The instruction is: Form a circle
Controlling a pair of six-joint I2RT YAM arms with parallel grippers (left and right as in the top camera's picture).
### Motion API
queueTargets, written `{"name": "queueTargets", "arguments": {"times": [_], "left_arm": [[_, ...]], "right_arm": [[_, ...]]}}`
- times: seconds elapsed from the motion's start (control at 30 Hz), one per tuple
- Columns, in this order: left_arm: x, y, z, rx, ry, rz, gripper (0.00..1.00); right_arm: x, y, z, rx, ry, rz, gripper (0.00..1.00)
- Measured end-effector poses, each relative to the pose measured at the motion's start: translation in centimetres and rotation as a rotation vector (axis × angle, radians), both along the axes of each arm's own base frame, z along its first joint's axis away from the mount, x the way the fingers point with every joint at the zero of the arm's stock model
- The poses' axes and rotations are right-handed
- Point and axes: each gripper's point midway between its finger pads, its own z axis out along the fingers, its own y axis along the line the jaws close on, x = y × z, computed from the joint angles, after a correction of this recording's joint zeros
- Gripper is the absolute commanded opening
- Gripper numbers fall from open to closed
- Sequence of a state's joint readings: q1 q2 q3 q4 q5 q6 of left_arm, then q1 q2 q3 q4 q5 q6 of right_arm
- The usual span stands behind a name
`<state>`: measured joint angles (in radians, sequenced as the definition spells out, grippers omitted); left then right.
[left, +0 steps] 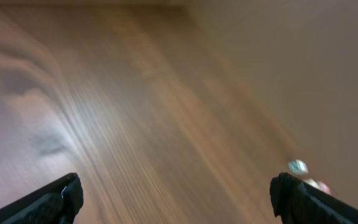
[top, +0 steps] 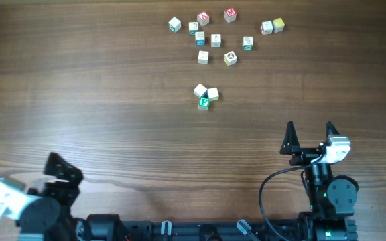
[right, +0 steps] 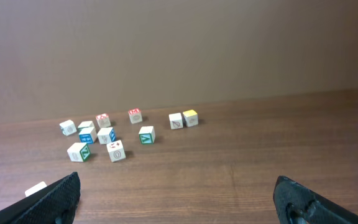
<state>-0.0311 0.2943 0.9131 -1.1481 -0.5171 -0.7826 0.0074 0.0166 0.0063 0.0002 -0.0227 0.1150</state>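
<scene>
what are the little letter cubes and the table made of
The cluster of three cubes and the scattered cubes look like painted wood: pale matte faces, coloured letters, crisp edges, though too small to be sure. The table shows brown grain with a soft sheen: wood or a wood-look laminate, cannot tell which.
</scene>
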Motion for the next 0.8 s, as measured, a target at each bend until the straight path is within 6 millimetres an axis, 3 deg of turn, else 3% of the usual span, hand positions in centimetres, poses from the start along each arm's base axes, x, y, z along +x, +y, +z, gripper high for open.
{"name": "queueTargets", "arguments": {"times": [0.07,0.1,0.23,0.37,0.47,0.7,0.8], "left_arm": [[0.7,-0.6,-0.8,0.022,-0.038,-0.055,1.0],[2.5,-2.0,-2.2,0.081,-0.104,-0.177,1.0],[6.6,-4.6,-1.5,0.21,-0.292,-0.361,1.0],[9.7,-6.7,-3.8,0.282,-0.352,-0.487,1.0],[10.6,-7.7,-5.2,0.303,-0.385,-0.532,1.0],[11.3,-8.0,-6.0,0.327,-0.434,-0.543,1.0],[11.8,-8.1,-9.0,0.315,-0.377,-0.552,1.0]], "right_arm": [[0.0,0.0,0.0,0.0,0.0,0.0,1.0],[0.0,0.0,0.0,0.0,0.0,0.0,1.0],[0.0,0.0,0.0,0.0,-0.001,0.0,1.0],[0.0,0.0,0.0,0.0,0.0,0.0,1.0],[0.0,0.0,0.0,0.0,0.0,0.0,1.0],[0.0,0.0,0.0,0.0,0.0,0.0,1.0],[0.0,0.0,0.0,0.0,0.0,0.0,1.0]]}}
